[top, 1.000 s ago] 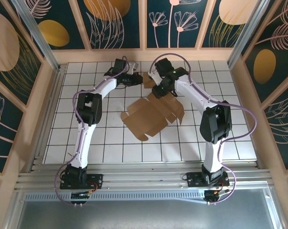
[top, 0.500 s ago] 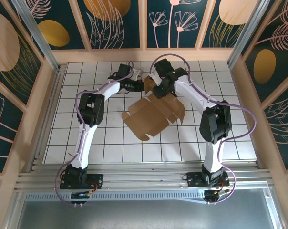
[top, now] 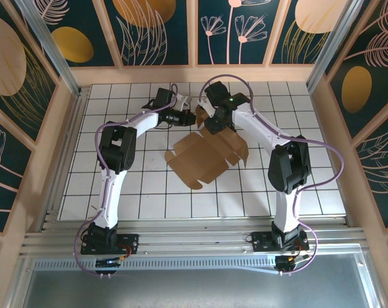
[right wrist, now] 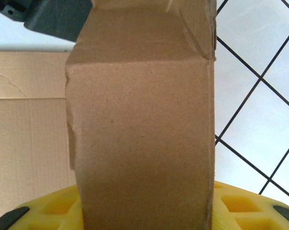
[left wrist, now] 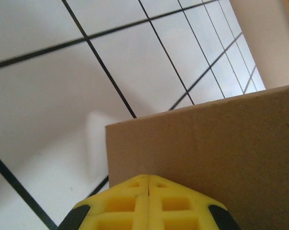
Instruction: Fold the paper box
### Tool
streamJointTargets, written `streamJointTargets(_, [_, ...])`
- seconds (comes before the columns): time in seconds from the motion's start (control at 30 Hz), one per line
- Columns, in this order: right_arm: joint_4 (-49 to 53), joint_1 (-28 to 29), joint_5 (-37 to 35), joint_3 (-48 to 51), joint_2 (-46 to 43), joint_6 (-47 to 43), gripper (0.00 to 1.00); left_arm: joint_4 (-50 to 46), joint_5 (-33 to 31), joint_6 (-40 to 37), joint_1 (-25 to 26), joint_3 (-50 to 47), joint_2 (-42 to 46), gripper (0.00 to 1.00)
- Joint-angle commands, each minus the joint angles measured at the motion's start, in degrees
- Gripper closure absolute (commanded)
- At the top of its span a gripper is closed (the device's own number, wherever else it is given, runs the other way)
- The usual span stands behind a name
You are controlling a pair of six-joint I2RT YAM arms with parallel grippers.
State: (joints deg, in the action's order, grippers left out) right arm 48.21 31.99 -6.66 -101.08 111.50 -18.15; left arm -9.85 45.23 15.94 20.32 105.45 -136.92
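The paper box [top: 207, 155] lies as a flat brown die-cut sheet mid-table, with its far flap [top: 202, 115] raised between my two grippers. My left gripper [top: 189, 116] is shut, and its yellow fingertips [left wrist: 148, 184] sit right against the flap's brown face [left wrist: 216, 143]. My right gripper [top: 213, 122] is on the flap's other side. In the right wrist view the creased flap [right wrist: 142, 120] lies broad-face across the gap, with yellow fingers [right wrist: 49, 211] showing far apart on either side. The rest of the sheet [right wrist: 27, 129] lies flat to the left.
White gridded tabletop [top: 117, 179] surrounds the sheet. A wooden rim [top: 194, 76] and decorated walls close the far side and both flanks. The dark body of the left arm [right wrist: 53, 19] shows beyond the flap.
My left gripper has moved right up to the raised flap. The right gripper has stayed in place; the flap stands a little more upright.
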Motion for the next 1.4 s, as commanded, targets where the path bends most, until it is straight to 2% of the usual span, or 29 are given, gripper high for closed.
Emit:
streamJointTargets(0.0, [-1.0,0.8,-0.5,0.8,-0.2,-1.4,0.54,1.4,-8.1,1.5,-0.1,6.4,-0.8,1.00])
streamJointTargets(0.07, [-1.0,0.8,-0.7,1.0,-0.2,-1.3,0.54,0.9,-10.7,3.2,-0.2,11.7,-3.0,1.00])
streamJointTargets(0.2, [-1.0,1.0,-0.7,1.1,-0.2,-1.3,0.54,-0.2,-9.6,9.4,-0.3,24.4,-10.1,1.00])
streamJointTargets(0.27, [-1.1,1.0,-0.7,1.0,-0.2,-1.4,0.54,1.1,-9.3,12.0,-0.3,27.8,-13.0,1.00])
streamJointTargets(0.33, [-1.2,0.9,-0.5,0.9,-0.1,-1.5,0.54,5.5,-5.7,14.1,-0.2,27.8,-14.3,0.99])
streamJointTargets(0.47, [-1.0,1.0,-0.1,0.5,0.2,-1.4,0.54,14.1,5.4,16.6,0.2,28.0,-17.3,0.98])
streamJointTargets(0.6, [-0.9,1.1,-0.1,0.6,0.4,-1.3,0.54,9.2,12.2,8.0,1.1,30.6,-19.2,0.99])
streamJointTargets(0.67, [-1.2,1.1,-0.4,0.9,0.2,-1.3,0.54,6.5,13.1,4.0,1.3,29.1,-17.8,1.00])
streamJointTargets(0.87, [-1.4,1.1,-1.3,1.1,0.2,-1.3,0.54,4.9,11.5,-1.6,1.3,19.5,-10.9,1.00])
streamJointTargets(1.13, [-1.3,1.3,-1.0,1.7,0.1,-1.4,0.54,5.0,11.5,-2.7,1.3,10.3,-5.2,1.00])
streamJointTargets(1.37, [-2.2,2.0,-4.1,3.0,0.5,-1.5,0.54,8.5,10.9,-2.4,1.5,-0.5,1.7,1.00])
